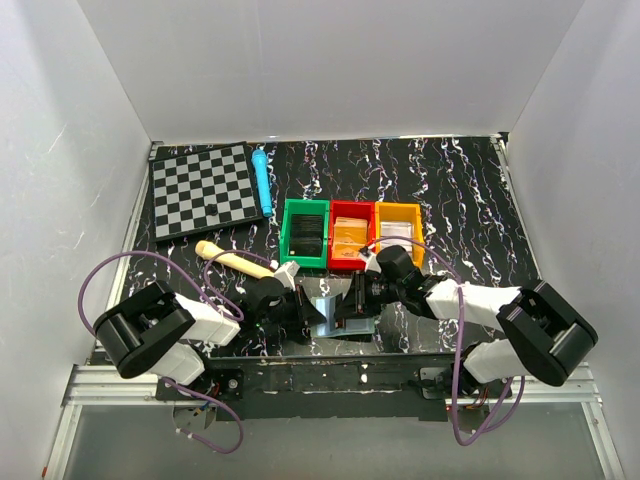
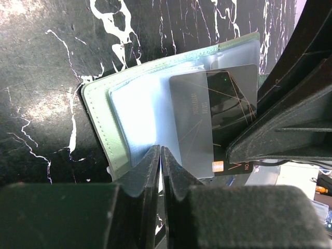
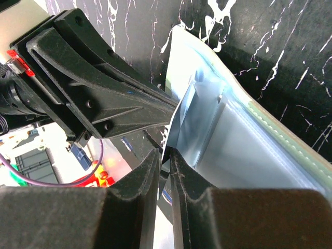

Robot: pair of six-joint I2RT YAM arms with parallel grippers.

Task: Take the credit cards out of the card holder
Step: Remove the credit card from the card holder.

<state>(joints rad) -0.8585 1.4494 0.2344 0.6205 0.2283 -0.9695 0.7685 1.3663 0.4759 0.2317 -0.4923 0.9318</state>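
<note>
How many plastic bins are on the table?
3, side by side in a row: green bin on the left, red bin in the middle, orange bin on the right.

Only a few letters legible; other card (image 2: 194, 124) print indistinct

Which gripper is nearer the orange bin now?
Right. The right gripper is at the right side of the card holder, close to the orange bin; the left gripper is at its left side, by the green bin.

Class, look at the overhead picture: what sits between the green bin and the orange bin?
The red bin sits between the green bin and the orange bin, the three packed side by side; the top external view shows it.
</note>
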